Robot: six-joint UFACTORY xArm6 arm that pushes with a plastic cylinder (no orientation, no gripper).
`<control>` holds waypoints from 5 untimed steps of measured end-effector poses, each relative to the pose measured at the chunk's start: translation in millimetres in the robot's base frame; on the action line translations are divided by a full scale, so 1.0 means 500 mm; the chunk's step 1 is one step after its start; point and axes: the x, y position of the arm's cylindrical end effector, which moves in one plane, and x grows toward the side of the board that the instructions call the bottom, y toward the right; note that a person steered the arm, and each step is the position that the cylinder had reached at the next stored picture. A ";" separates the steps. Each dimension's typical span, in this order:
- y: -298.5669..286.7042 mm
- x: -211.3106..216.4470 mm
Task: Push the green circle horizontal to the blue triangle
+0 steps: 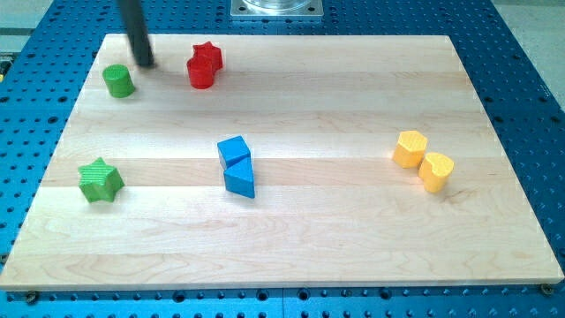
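The green circle (118, 81) stands near the board's top left corner. The blue triangle (240, 180) lies near the board's middle, touching a blue cube (233, 150) just above it. My tip (146, 64) is down on the board just above and to the right of the green circle, a small gap apart from it. The dark rod rises from the tip to the view's top edge.
A red star (208, 57) and a red cylinder (200, 73) touch each other right of my tip. A green star (100, 180) sits at the left. Two yellow blocks (410, 148) (435, 170) sit at the right. The wooden board (353, 247) lies on a blue perforated table.
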 end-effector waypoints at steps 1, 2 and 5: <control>0.015 0.191; -0.020 0.087; -0.016 0.141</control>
